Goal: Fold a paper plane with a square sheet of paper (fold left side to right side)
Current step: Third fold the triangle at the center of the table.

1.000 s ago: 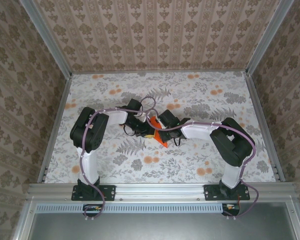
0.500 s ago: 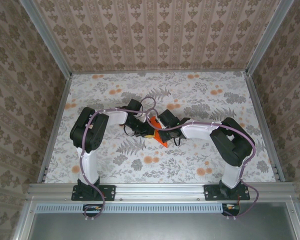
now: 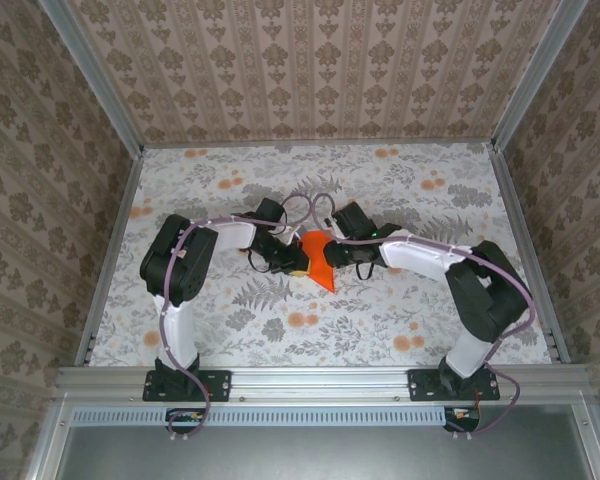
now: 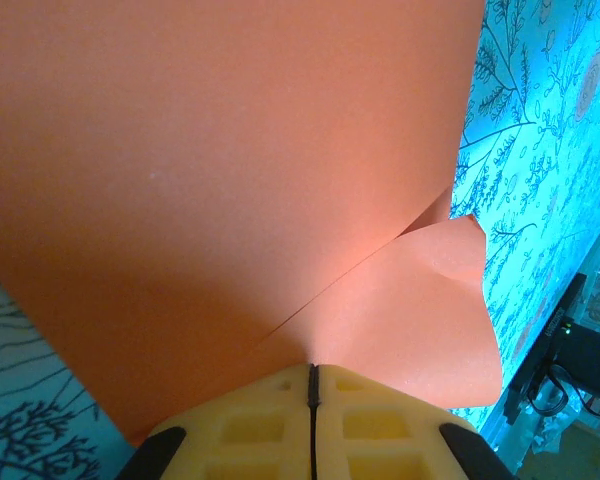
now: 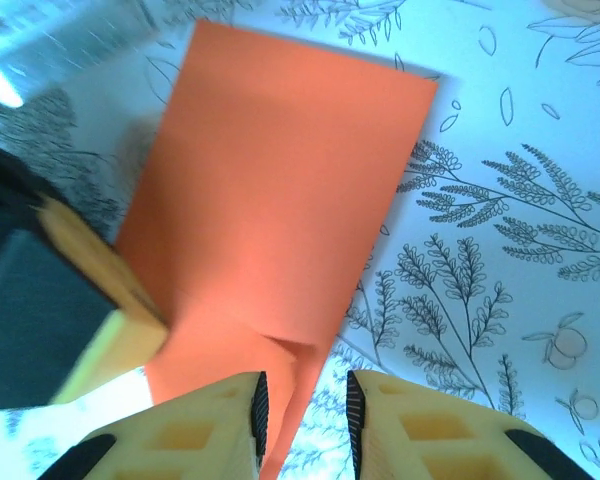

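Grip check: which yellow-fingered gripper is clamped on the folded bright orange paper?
The left gripper: its jaws are shut on the folded bright orange paper; the right gripper stands open.

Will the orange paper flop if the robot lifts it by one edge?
Probably floppy: the orange paper looks thin, and a loose flap curls up in the left wrist view. Likely very light, since the left gripper holds it by a small pinch. Its creases may stiffen it somewhat.

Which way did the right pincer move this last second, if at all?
Yes. The right pincer backed away from the base rail, toward the far wall, uncovering the orange paper.
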Controlling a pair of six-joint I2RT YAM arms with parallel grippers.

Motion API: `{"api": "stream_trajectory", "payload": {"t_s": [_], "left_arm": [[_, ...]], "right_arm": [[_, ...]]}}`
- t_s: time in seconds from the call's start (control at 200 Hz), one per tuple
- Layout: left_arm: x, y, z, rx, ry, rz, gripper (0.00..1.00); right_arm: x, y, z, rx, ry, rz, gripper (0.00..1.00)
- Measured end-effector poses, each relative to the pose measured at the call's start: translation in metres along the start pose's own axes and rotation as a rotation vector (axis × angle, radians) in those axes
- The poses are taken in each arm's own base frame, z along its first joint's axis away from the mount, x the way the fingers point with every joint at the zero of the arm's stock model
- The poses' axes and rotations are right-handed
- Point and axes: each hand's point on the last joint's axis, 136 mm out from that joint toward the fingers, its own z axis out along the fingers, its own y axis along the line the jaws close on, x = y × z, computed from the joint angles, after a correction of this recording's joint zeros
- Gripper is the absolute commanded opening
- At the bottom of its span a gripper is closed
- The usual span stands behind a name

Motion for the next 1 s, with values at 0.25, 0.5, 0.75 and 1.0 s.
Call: {"api": "stream_trajectory", "payload": {"t_s": [0.25, 0.5, 0.75, 1.0], "left_arm": [[0.000, 0.000, 0.000, -0.003, -0.001, 0.001, 0.07], [0.000, -0.001, 0.001, -0.010, 0.001, 0.003, 0.07], [0.000, -0.001, 0.001, -0.011, 0.001, 0.003, 0.07], [0.000, -0.001, 0.001, -0.011, 0.001, 0.004, 0.07]], "right_arm": [[0.015, 0.034, -0.015, -0.192, 0.068, 0.171, 0.00], [0.053, 0.060, 0.018, -0.254, 0.242, 0.254, 0.00], [0.049, 0.060, 0.027, -0.235, 0.265, 0.295, 0.00], [0.051, 0.057, 0.029, -0.203, 0.292, 0.319, 0.00]]}}
